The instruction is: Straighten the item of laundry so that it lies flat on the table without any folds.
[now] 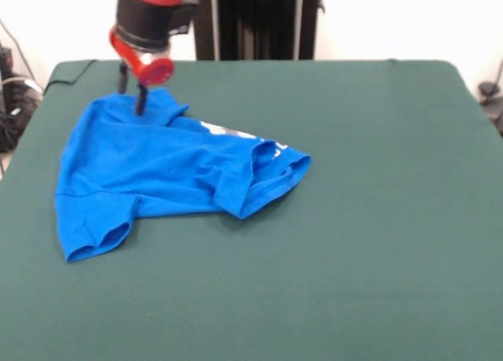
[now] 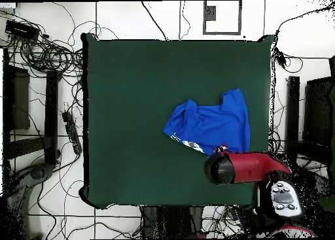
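**Front view: soft shirt folded over, gripper at its far edge**

Limp and light, the T-shirt (image 1: 169,168) lies doubled on the table (image 1: 354,243). The gripper (image 1: 132,90) stands with fingers (image 1: 141,101) apart, both just above the cloth. Best hold, I judge: the folded-over hem.

I can tell how the gripper (image 1: 134,96) stands only from the front view; the arm (image 2: 243,167) hides it from overhead, and the shirt's (image 1: 169,168) print is mostly folded under.

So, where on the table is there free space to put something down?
The table is bare along the whole near edge and on the picture's right of the T-shirt in the front view. It is crowded at the far left corner, where the gripper is just above the shirt's far edge.
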